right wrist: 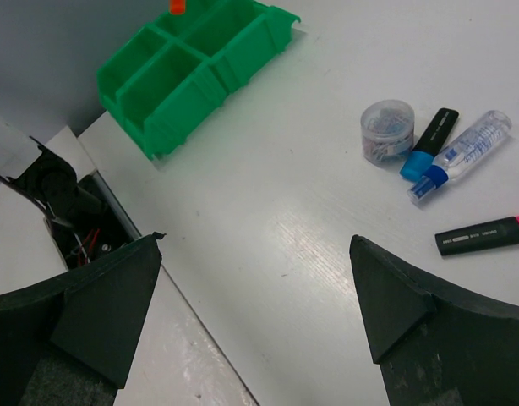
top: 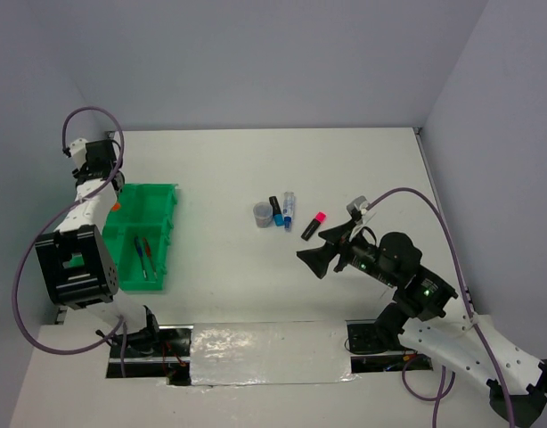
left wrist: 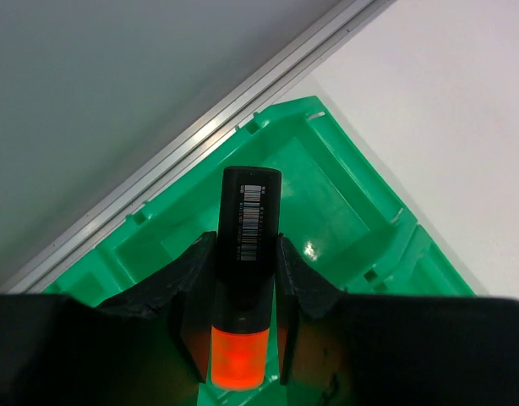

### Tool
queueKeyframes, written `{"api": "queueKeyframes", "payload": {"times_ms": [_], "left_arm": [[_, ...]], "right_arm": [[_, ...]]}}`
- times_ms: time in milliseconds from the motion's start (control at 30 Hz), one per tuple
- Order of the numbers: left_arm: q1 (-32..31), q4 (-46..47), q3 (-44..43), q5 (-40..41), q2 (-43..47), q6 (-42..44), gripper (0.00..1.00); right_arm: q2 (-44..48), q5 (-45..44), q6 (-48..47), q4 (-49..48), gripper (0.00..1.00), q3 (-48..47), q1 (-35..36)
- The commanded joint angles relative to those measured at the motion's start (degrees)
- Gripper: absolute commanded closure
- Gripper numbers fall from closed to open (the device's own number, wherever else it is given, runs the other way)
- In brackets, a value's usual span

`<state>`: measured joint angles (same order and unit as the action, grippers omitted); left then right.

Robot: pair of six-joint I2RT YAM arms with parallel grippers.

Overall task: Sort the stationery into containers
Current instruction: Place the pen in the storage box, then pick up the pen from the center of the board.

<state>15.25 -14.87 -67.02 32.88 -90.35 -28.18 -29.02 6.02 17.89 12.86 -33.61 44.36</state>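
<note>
Bright green plastic is filling our left wrist view, where the four-compartment tray is lying just below the left gripper. Its jaws are clamping the orange-and-black highlighter by its barrel, black end pointing out over a far compartment beside the wall. In the overhead view we are seeing the tray at the left edge of the white bench, with a thin red pen and a thin blue pen lying together in a near compartment. The right gripper is hanging above the bench with its jaws spread wide and gripping nothing. Well apart from the tray, we are finding a small round clear tub, a black blue-capped marker, a clear blue-capped marker and a pink-and-black highlighter, all lying near one another.
</note>
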Motion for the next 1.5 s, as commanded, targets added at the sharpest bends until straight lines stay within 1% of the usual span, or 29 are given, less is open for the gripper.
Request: {"api": "queueKeyframes", "payload": {"times_ms": [0, 167, 233, 300, 333, 367, 433, 467, 533, 567, 667, 733, 800, 833, 867, 900, 933, 967, 1000, 1033, 1067, 1100, 1133, 1233, 1267, 1300, 1367, 1400, 1467], "left_arm": [[0.9, 6.4, -2.6, 2.7, -2.1, 3.0, 0.81], [1.7, 7.3, -3.6, 1.6, -6.2, 3.7, 0.78], [2.0, 7.8, -3.5, 1.4, -6.8, 3.6, 0.73], [2.0, 8.2, -2.9, 1.6, -7.3, 3.4, 0.64], [2.1, 8.2, -2.3, 1.8, -7.4, 3.1, 0.59], [2.1, 8.7, -2.0, 2.3, -7.4, 3.0, 0.45], [2.2, 8.9, -2.1, 2.1, -7.7, 2.9, 0.33], [2.2, 8.2, -2.4, 1.6, -8.1, 2.8, 0.21], [2.2, 7.2, -3.5, 1.1, -8.3, 1.6, 0.13], [2.2, 6.5, -3.7, 0.9, -7.7, 1.2, 0.07], [2.2, 6.1, -3.6, -0.3, -5.0, 0.2, 0.03], [2.0, 3.8, -5.7, -2.0, -3.3, -1.7, 0.02], [-0.2, -0.1, -9.2, -5.4, -2.0, -2.7, 0.01], [-2.1, -2.3, -10.8, -5.2, -1.0, -3.2, 0.01], [-7.2, -5.1, -12.1, -5.4, -0.5, -2.6, 0.01], [-10.2, -7.3, -15.1, -4.5, -0.3, -3.1, 0.01], [-17.5, -8.9, -16.5, -4.5, 0.0, -3.5, 0.01], [-21.3, -9.5, -17.5, -4.8, 0.1, -3.2, 0.01], [-24.9, -12.5, -19.7, -2.8, -0.3, -4.1, 0.01], [-32.0, -12.9, -20.2, -2.5, -0.4, -4.7, 0.01], [-35.1, -12.8, -20.5, -2.6, -0.6, -6.0, 0.01], [-37.8, -12.6, -20.4, -3.1, -1.3, -7.0, 0.01], [-42.7, -11.9, -20.2, -4.1, -1.5, -7.7, 0.01], [-50.1, -10.8, -21.5, -3.4, -5.4, -10.7, 0.01], [-51.4, -11.5, -24.6, -3.0, -7.2, -12.0, 0.01], [-52.9, -12.5, -26.6, -2.7, -11.3, -12.5, 0.01], [-54.0, -16.6, -33.1, -1.2, -15.6, -14.6, 0.01], [-54.6, -17.5, -34.8, -1.2, -19.7, -14.8, 0.01], [-54.9, -18.6, -39.5, -2.0, -23.3, -15.4, 0.01]], "right_arm": [[1.2, 2.0, -1.3, -2.0, 0.00, 0.5, -0.1], [1.6, 3.6, -1.7, -3.1, 0.00, 0.6, -0.3], [1.0, 4.2, -2.2, -2.6, 0.00, 0.4, -0.1], [0.6, 5.0, -2.2, -2.6, 0.00, 0.4, -0.1], [0.5, 5.2, -2.3, -3.1, 0.00, 0.6, -0.1], [0.5, 5.5, -2.3, -3.3, 0.00, 0.7, -0.1], [0.4, 5.8, -2.7, -3.3, 0.00, 0.6, -0.1], [0.3, 5.9, -2.8, -3.2, 0.00, 0.4, -0.1], [0.0, 6.3, -2.9, -3.0, 0.00, 0.2, -0.1], [-0.1, 6.4, -2.9, -3.1, 0.00, 0.4, -0.1], [-0.3, 6.4, -2.9, -3.3, 0.00, 0.3, -0.1], [-0.3, 5.2, -2.8, -3.3, 0.00, 0.3, -0.2], [0.0, 2.3, -1.7, -2.8, 0.00, 0.3, -0.1], [0.1, 0.2, -1.1, -2.5, 0.00, 0.1, -0.1], [0.4, -4.8, 0.2, -1.4, 0.00, 0.0, -0.2], [0.6, -8.0, 1.2, -0.7, 0.00, -0.1, -0.2], [0.8, -14.3, 2.3, 0.1, 0.00, -0.2, -0.2], [1.1, -17.6, 4.9, 2.1, 0.00, -0.2, -0.2], [1.1, -21.1, 6.7, 3.5, 0.00, -0.7, -0.2], [1.2, -24.3, 8.4, 5.0, 0.00, -0.8, -0.2], [1.5, -28.5, 10.6, 7.2, 0.00, -0.9, -0.1], [1.7, -30.3, 11.8, 8.5, 0.00, -1.5, -0.2], [1.9, -32.0, 12.9, 9.9, 0.00, -1.6, -0.3], [2.2, -37.0, 16.9, 14.8, 0.00, -3.2, -0.3], [2.1, -37.6, 17.2, 16.3, 0.00, -3.5, -0.3], [2.0, -37.1, 17.2, 16.5, 0.00, -3.6, -0.3], [1.5, -36.1, 17.5, 16.4, 0.00, -3.2, -0.3], [1.2, -35.6, 17.8, 16.4, 0.00, -2.8, -0.3], [0.6, -34.8, 18.1, 15.8, 0.00, -2.2, -0.3]]}}
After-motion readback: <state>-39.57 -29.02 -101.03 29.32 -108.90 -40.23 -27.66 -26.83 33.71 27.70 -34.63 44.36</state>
